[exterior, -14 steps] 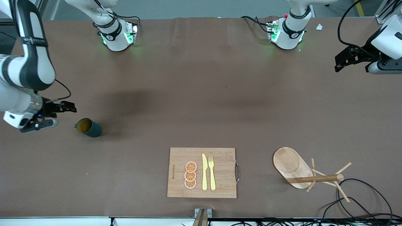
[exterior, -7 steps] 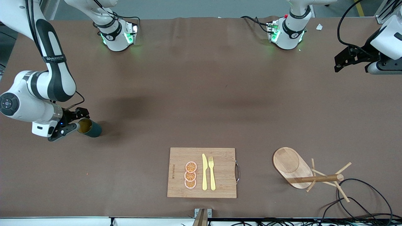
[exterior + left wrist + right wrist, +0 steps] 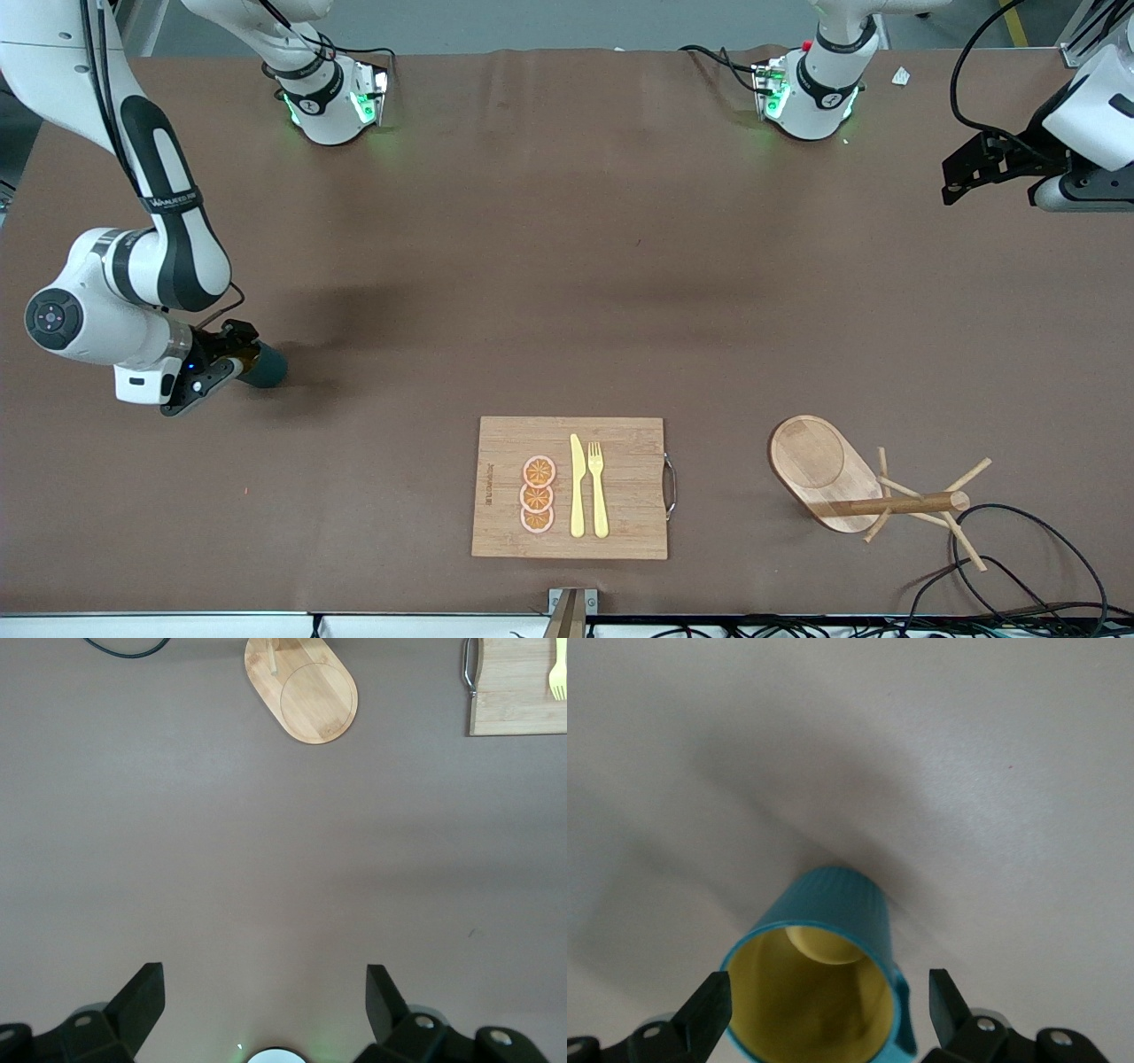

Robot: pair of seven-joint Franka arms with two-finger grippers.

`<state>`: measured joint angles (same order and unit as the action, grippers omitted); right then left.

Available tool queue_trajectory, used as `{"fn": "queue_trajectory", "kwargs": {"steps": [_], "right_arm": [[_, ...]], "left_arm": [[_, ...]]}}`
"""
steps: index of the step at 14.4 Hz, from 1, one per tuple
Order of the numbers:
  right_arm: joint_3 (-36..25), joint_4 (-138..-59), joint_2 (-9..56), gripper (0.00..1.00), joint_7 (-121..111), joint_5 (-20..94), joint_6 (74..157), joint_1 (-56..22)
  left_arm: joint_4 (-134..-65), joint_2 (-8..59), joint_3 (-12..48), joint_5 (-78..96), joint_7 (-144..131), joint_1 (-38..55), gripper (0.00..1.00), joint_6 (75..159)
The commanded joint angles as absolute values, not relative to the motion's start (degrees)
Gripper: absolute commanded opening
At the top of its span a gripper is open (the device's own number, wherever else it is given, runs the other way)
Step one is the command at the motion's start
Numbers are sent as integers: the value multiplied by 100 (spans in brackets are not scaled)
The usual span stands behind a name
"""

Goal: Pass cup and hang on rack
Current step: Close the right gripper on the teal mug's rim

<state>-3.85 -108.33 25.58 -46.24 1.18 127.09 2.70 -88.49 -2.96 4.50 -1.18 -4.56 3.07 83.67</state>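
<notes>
Cup [image 3: 819,979] lies between right end effector's [image 3: 824,1010] spread fingers, seemingly untouched; left end effector [image 3: 266,1001] open.

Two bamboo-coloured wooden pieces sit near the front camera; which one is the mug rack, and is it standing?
The light wooden piece with the oval dished base, toward the left arm's end. It stands upright, post and pegs raised. The rectangular bamboo cutting board carries cutlery and orange slices.

The right gripper [image 3: 237,347] hides the cup's [image 3: 264,365] mouth and handle.
</notes>
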Motion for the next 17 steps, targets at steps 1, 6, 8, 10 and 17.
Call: {"fn": "queue_trajectory", "kwargs": {"steps": [1, 6, 8, 10, 17], "right_arm": [[-352, -10679, 2689, 96, -4877, 114, 12665, 387], [-352, -10573, 3032, 45, -5729, 114, 12718, 536], [-352, -10573, 3032, 1, -5941, 123, 12727, 527], [-352, -10565, 3032, 0, -5968, 114, 12709, 519], [-343, -10529, 2515, 0, -4583, 132, 11990, 19]], "left_arm": [[-8727, -255, 457, -237, -343, 299, 100, 8297], [-8710, -264, 448, -237, -343, 272, 100, 8288], [-8719, -264, 448, -237, -343, 255, 100, 8288], [-8710, -255, 448, -246, -343, 264, 100, 8288], [-8710, -255, 466, -237, -352, 334, 100, 8279]]}}
